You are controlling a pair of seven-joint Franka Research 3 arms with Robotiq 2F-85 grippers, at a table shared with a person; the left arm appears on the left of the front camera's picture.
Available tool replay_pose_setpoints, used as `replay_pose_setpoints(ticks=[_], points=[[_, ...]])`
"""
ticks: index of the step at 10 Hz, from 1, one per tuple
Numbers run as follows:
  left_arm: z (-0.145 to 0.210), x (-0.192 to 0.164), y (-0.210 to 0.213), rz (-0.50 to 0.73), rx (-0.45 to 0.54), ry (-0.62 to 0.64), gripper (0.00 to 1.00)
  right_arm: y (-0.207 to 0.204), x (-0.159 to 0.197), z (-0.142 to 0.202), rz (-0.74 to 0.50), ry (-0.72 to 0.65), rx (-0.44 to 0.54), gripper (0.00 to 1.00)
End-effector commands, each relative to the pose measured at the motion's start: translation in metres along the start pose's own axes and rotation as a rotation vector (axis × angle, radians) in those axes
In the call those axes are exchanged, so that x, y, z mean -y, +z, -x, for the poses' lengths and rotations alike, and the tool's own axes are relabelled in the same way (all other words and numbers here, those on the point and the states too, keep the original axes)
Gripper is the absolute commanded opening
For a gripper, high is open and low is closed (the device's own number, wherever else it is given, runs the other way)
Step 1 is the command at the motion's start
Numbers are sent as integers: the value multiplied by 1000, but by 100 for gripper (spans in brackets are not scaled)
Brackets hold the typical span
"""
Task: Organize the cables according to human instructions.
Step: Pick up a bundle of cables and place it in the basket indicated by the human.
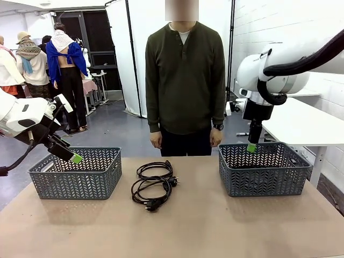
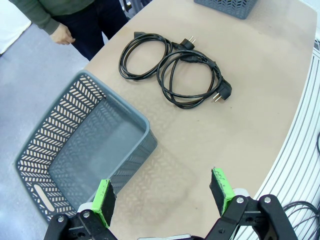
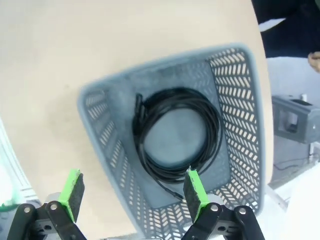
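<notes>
The left gripper (image 2: pixel 162 192) hangs spread wide and empty by the rim of the left basket (image 2: pixel 145 125). The right gripper (image 3: pixel 133 192) hovers just as wide and empty above the right basket (image 3: pixel 240 115), where one coiled cable (image 3: pixel 175 132) lies flat on the bottom. Farther out, between the baskets on the table (image 1: pixel 215 226), two looped cables (image 1: pixel 154 185) lie touching each other, plugs showing. Beyond the far edge the human (image 1: pixel 185 80) stands facing the table, arms down at the sides.
</notes>
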State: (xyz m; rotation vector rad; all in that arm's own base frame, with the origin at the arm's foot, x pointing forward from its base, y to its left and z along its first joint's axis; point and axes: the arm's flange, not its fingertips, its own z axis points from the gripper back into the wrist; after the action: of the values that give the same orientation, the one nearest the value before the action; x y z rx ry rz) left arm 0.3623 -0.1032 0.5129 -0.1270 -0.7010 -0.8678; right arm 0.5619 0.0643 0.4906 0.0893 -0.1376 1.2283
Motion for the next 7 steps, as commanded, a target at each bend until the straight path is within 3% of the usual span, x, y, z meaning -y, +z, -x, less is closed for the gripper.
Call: replay_pose_setpoints(ticks=[1, 7], points=[[1, -1, 0, 1, 2, 6, 100, 7, -22, -6, -19, -58, 103, 100], [1, -1, 0, 1, 2, 6, 100, 3, -116, -6, 16, -43, 308, 100]])
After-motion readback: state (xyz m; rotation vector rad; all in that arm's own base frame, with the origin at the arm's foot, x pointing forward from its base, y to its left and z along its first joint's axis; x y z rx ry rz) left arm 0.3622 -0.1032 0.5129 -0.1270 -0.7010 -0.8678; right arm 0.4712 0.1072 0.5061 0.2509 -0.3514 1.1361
